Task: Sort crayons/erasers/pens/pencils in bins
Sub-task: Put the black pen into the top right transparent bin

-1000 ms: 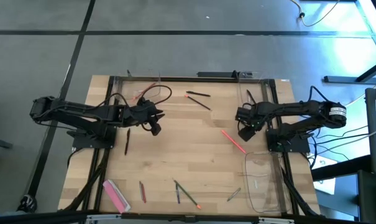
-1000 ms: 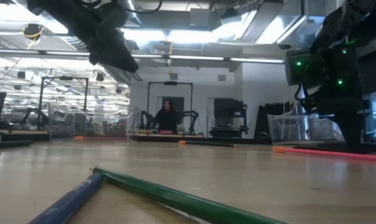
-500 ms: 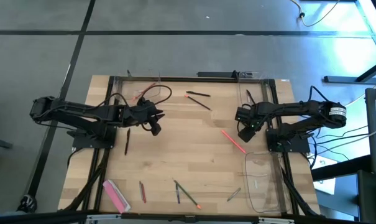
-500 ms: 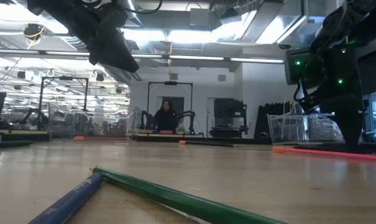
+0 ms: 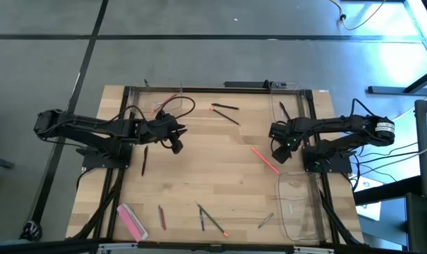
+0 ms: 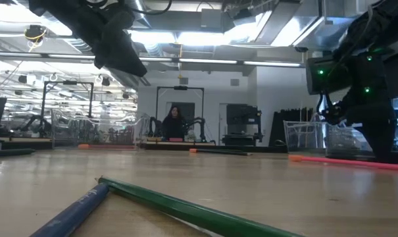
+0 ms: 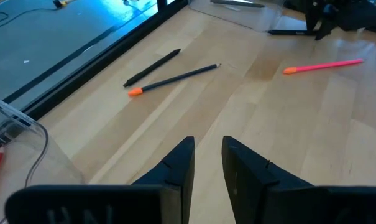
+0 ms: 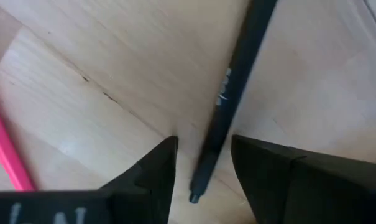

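Note:
My right gripper (image 5: pixel 278 151) points down at the table's right side, open. In the right wrist view its fingers (image 8: pixel 155 163) stand on either side of a black pen (image 8: pixel 232 87) that lies flat on the wood; I cannot tell whether they touch it. A pink pencil (image 5: pixel 265 160) lies just to the gripper's left. My left gripper (image 5: pixel 176 143) hangs above the table's left half, open, with nothing between its fingers (image 7: pixel 207 144). Clear bins stand at the far left (image 5: pixel 159 95), far right (image 5: pixel 292 101) and near right (image 5: pixel 302 209).
A dark pencil and a black pen (image 5: pixel 226 111) lie at the far middle and another (image 5: pixel 144 160) pen near the left arm. Pencils (image 5: pixel 212 220) are scattered along the near edge, with a wide pink bar (image 5: pixel 132 221) at the near left. A person stands in the room beyond.
My right gripper has tipped a little over the black pen and stays open. The pen and pencil lie as before.

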Tool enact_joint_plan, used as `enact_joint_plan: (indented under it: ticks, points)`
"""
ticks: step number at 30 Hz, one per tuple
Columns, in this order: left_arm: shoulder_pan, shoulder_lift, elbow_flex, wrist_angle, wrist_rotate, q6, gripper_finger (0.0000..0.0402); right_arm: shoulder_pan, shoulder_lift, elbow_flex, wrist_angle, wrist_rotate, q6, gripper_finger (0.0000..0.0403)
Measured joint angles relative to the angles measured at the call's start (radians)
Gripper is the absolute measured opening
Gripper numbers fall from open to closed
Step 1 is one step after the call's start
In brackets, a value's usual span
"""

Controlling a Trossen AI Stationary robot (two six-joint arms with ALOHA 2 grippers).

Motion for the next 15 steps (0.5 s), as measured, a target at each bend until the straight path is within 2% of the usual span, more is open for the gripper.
enact_joint_plan:
  ticks: [4,15]
  points:
    - [0.0,0.0,0.0,0.0,0.0,0.0,0.0074,0.003,0.004,0.031,0.009,-0.028,-0.026,0.0159]
    - [0.0,0.0,0.0,0.0,0.0,0.0,0.0074,0.001,0.006,0.033,0.022,-0.01,-0.027,0.0158]
